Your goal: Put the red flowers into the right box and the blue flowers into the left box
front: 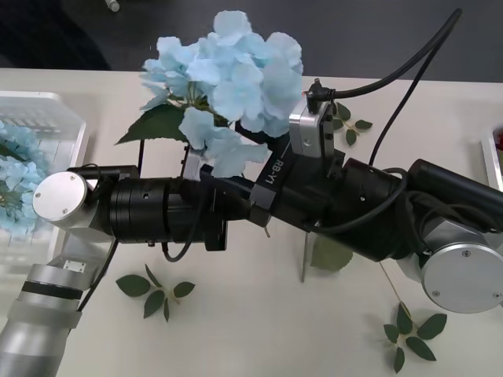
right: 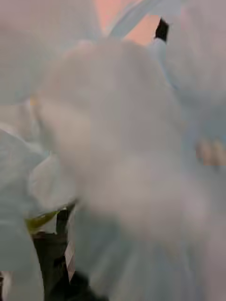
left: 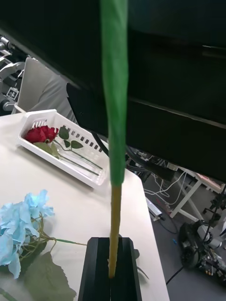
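Note:
A big blue flower [front: 236,75] stands raised over my two crossed arms at the table's middle. My right arm's wrist [front: 313,135] sits against its head, and pale blue petals press close in the right wrist view. My left gripper [left: 111,270] is shut on a long green stem [left: 114,94] whose head is out of that view. Another blue flower [left: 21,225] lies on the table. The left box [front: 63,110] holds blue flowers [front: 20,181]. The right box [left: 33,117] holds red flowers [left: 41,134]; its rim [front: 491,161] is at the table's right edge.
Loose green leaf sprigs lie on the table at front left [front: 157,292], front right [front: 413,334] and behind the right arm [front: 346,126]. A black cable [front: 409,63] arcs over the right side. Beyond the table's edge stand chairs and equipment.

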Robot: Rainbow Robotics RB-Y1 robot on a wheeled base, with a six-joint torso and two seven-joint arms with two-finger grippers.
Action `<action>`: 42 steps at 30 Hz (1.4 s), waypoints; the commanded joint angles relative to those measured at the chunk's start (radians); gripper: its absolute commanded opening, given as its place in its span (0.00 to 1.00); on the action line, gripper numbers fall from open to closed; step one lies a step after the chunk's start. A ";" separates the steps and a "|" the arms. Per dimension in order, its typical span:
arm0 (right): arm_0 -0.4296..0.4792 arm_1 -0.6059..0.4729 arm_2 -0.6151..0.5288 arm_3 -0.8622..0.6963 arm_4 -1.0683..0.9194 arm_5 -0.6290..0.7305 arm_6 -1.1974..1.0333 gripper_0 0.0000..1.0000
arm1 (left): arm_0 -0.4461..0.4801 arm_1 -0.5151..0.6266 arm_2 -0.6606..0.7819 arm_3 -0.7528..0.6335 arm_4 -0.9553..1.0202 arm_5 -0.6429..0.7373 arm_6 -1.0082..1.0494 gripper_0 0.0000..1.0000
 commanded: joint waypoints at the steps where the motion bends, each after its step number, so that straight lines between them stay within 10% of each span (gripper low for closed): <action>1: -0.021 -0.051 -0.020 -0.021 -0.003 -0.011 -0.025 1.00 | -0.016 -0.016 0.024 -0.014 0.017 -0.006 -0.011 0.00; 9: 0.017 -0.204 -0.054 -0.057 -0.027 -0.016 -0.098 1.00 | -0.016 -0.004 0.083 -0.015 0.040 0.020 -0.011 0.00; 16: 0.258 -0.362 -0.334 -0.162 -0.050 0.113 -0.236 1.00 | 0.001 0.027 0.249 -0.052 0.040 0.110 -0.011 0.00; 22: 0.536 -0.155 -0.752 -0.219 -0.056 0.516 -0.279 1.00 | 0.070 0.108 0.406 -0.156 0.014 0.106 0.085 0.00; 27: 0.574 0.055 -0.971 -0.220 -0.055 0.958 -0.295 1.00 | 0.123 0.168 0.539 -0.242 -0.052 0.104 0.229 0.00; 34: 0.552 0.153 -0.985 -0.188 0.045 1.244 -0.401 1.00 | 0.206 0.315 0.643 -0.324 -0.119 0.055 0.394 0.00; 42: 0.517 0.170 -0.830 -0.143 0.276 1.277 -0.628 1.00 | 0.257 0.432 0.766 -0.334 -0.280 0.040 0.567 0.00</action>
